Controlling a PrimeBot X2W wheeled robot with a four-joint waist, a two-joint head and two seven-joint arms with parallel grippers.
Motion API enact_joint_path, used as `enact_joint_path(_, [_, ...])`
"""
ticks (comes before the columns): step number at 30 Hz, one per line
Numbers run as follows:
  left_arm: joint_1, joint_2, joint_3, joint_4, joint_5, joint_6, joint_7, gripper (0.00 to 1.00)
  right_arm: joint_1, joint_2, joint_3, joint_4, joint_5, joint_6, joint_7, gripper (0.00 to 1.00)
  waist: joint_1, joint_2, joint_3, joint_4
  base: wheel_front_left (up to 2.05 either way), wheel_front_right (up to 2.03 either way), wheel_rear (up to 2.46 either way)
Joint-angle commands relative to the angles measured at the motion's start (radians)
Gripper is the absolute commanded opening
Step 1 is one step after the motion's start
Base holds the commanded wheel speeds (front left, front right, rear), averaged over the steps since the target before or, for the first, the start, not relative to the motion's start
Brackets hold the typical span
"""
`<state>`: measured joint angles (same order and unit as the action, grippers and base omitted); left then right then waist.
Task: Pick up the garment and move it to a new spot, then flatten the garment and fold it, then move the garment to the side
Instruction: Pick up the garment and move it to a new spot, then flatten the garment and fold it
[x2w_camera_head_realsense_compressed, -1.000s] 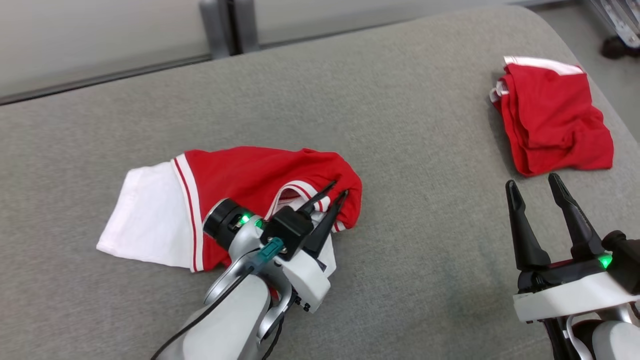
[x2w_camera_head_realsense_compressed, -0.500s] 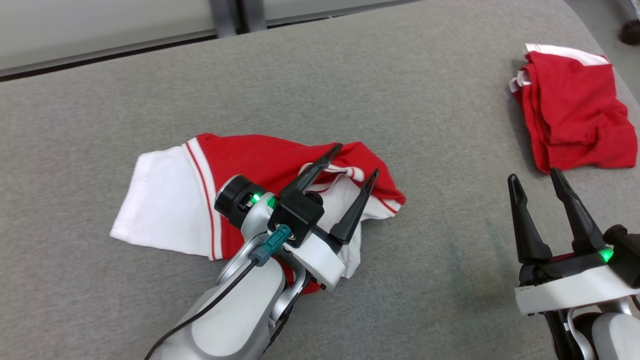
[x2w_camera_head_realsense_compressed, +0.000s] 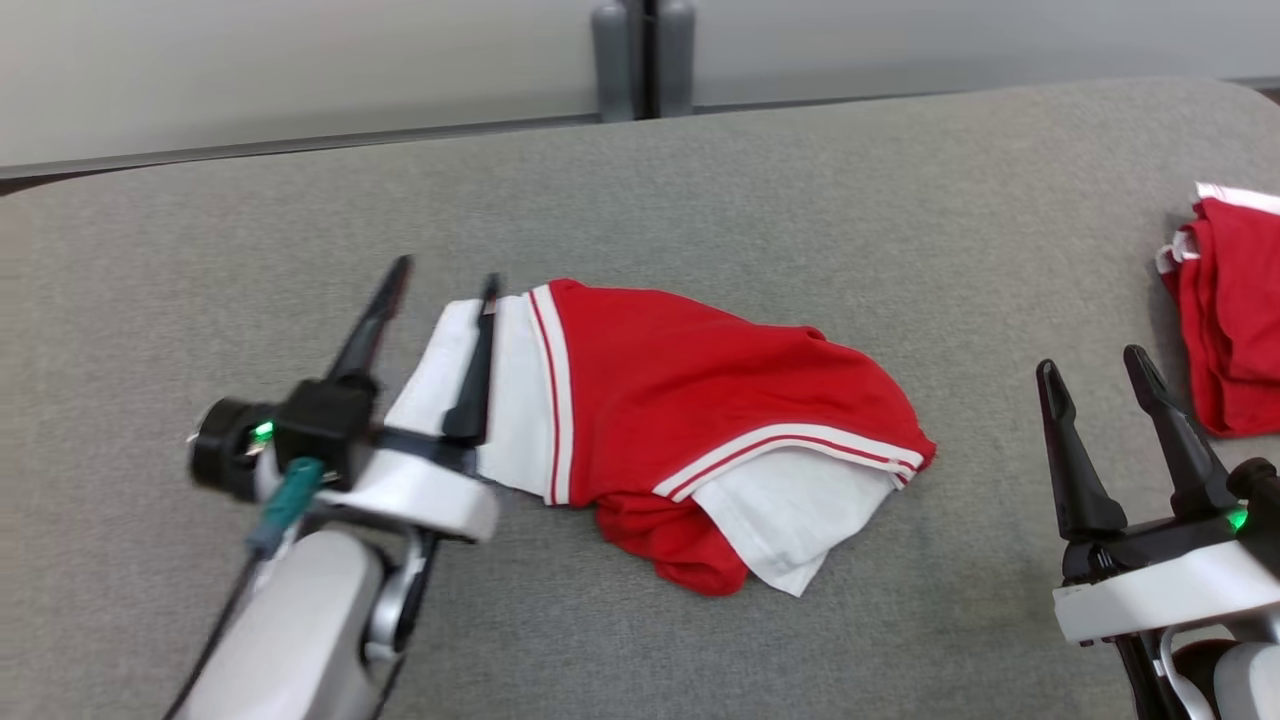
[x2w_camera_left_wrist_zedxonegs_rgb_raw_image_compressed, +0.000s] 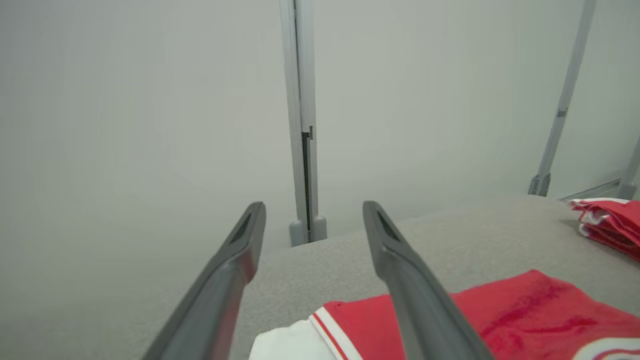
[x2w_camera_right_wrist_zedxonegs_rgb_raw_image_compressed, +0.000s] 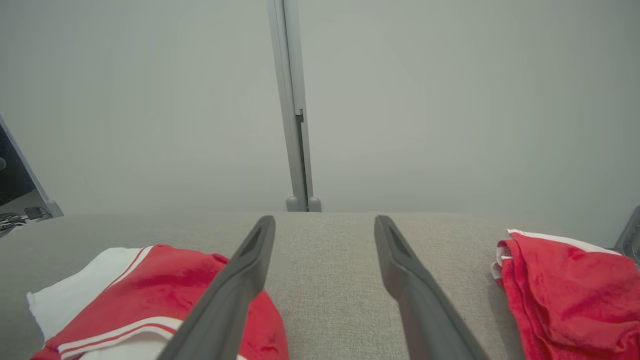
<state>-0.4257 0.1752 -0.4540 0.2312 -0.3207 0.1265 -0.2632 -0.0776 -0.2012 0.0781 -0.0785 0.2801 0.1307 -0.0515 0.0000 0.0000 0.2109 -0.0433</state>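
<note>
head view: garment (x2w_camera_head_realsense_compressed: 700, 400), red with white panels and striped trim, lies crumpled at the middle of the grey padded surface (x2w_camera_head_realsense_compressed: 800, 180). my left gripper (x2w_camera_head_realsense_compressed: 446, 275) is up near its white left end, fingers spread apart with nothing between them. one finger overlaps the white cloth in the picture (but is well above it; the arm is blurred). right gripper (x2w_camera_head_realsense_compressed: 1090, 362) is at lower right, spread wide and empty, well apart from the garment. a second red garment (x2w_camera_head_realsense_compressed: 1230, 310) lies folded at the right edge.

left wrist view: both fingers splayed, with grey surface and a pale wall (x2w_camera_left_wrist_zedxonegs_rgb_raw_image_compressed: 150, 100) seen between them. the garment's white-and-red end lies under the right-hand finger.

right wrist view: fingers splayed over bare grey surface. garment at lower left, second red garment at lower right, neither touched.
</note>
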Motion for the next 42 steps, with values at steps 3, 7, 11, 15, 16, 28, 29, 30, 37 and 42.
enact_joint_path(3, [0.080, 0.049, 0.083, -0.024, -0.032, 0.025, -0.001, 1.00, 0.026, -0.007, -0.007, -0.013, -0.013, 0.000, 0.014, 1.00, 0.0000, 0.0000, -0.042, 0.048, 0.00, 0.00, 0.00])
enact_joint_path(7, [0.169, 0.088, 0.162, -0.053, -0.064, 0.034, -0.001, 1.00, 0.050, -0.008, -0.012, -0.022, -0.014, 0.000, 0.029, 1.00, 0.0000, 0.0000, -0.069, 0.072, 0.00, 0.00, 0.00])
enact_joint_path(11, [0.247, 0.107, 0.198, -0.082, -0.104, 0.017, -0.001, 1.00, 0.079, -0.004, -0.019, -0.029, -0.018, 0.000, 0.042, 1.00, 0.0000, 0.0000, -0.098, 0.090, 0.00, 0.00, 0.00])
enact_joint_path(15, [0.298, 0.133, 0.194, -0.101, -0.104, 0.012, 0.014, 1.00, 0.110, -0.001, -0.023, -0.036, -0.022, 0.000, 0.062, 1.00, 0.0000, 0.0000, -0.128, 0.098, 0.00, 0.00, 0.00])
enact_joint_path(16, [0.308, 0.136, 0.192, -0.109, -0.103, 0.016, 0.017, 1.00, 0.116, 0.000, -0.023, -0.039, -0.023, 0.000, 0.063, 1.00, 0.0000, 0.0000, -0.135, 0.098, 0.00, 0.00, 0.00])
enact_joint_path(28, [0.420, 0.170, 0.150, -0.217, -0.082, 0.050, 0.095, 1.00, 0.197, 0.005, -0.022, -0.056, -0.038, 0.000, 0.105, 1.00, 0.0000, 0.0000, -0.215, 0.091, 0.00, 0.00, 0.00])
enact_joint_path(29, [0.425, 0.172, 0.147, -0.226, -0.081, 0.052, 0.102, 1.00, 0.201, 0.006, -0.020, -0.057, -0.040, 0.000, 0.111, 1.00, 0.0000, 0.0000, -0.217, 0.091, 0.00, 0.00, 0.00])
enact_joint_path(30, [0.432, 0.173, 0.144, -0.236, -0.080, 0.054, 0.104, 1.00, 0.205, 0.007, -0.019, -0.060, -0.042, 0.000, 0.112, 1.00, 0.0000, 0.0000, -0.220, 0.091, 0.00, 0.00, 0.00])
enact_joint_path(37, [0.453, 0.180, 0.133, -0.271, -0.074, 0.069, 0.126, 1.00, 0.217, 0.012, -0.021, -0.080, -0.044, 0.000, 0.121, 1.00, 0.0000, 0.0000, -0.224, 0.092, 0.00, 0.00, 0.00])
enact_joint_path(42, [0.455, 0.178, 0.128, -0.278, -0.069, 0.078, 0.126, 1.00, 0.216, 0.014, -0.022, -0.084, -0.045, 0.000, 0.124, 1.00, 0.0000, 0.0000, -0.223, 0.093, 0.00, 0.00, 0.00])
